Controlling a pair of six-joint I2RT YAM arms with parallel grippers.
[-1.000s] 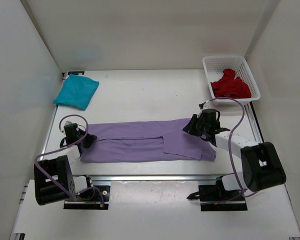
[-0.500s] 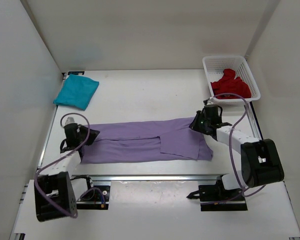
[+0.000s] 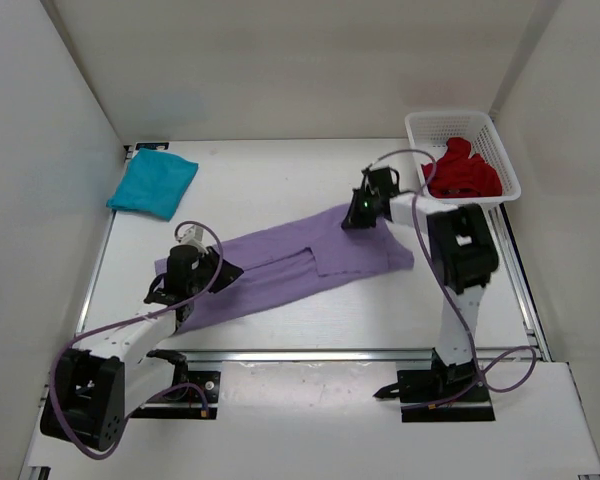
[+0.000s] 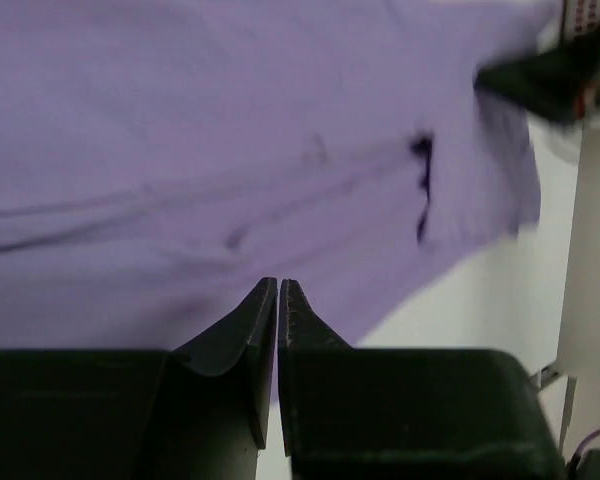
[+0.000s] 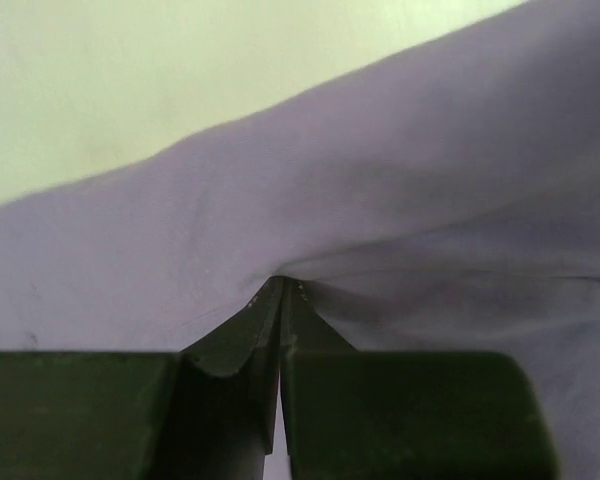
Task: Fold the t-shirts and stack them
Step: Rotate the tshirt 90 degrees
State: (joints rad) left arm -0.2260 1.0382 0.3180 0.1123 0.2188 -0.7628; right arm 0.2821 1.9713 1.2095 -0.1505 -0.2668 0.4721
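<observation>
The white surface [image 3: 280, 180] carries a purple shirt [image 3: 310, 262], folded lengthwise and stretched slantwise across the middle from near left to far right. A white mesh basket [image 3: 416, 128] stands in the far right corner with a dark red shirt [image 3: 462, 172] bunched inside. A teal shirt [image 3: 152, 185] lies folded in the far left corner, well apart from both arms. The right hand [image 3: 353, 217] is clenched on the purple shirt's far right edge, and the cloth puckers at its fingertips [image 5: 250, 330]. The left hand [image 3: 227, 271] hangs above the same shirt near its left end, its fingers [image 4: 255, 320] shut on nothing.
</observation>
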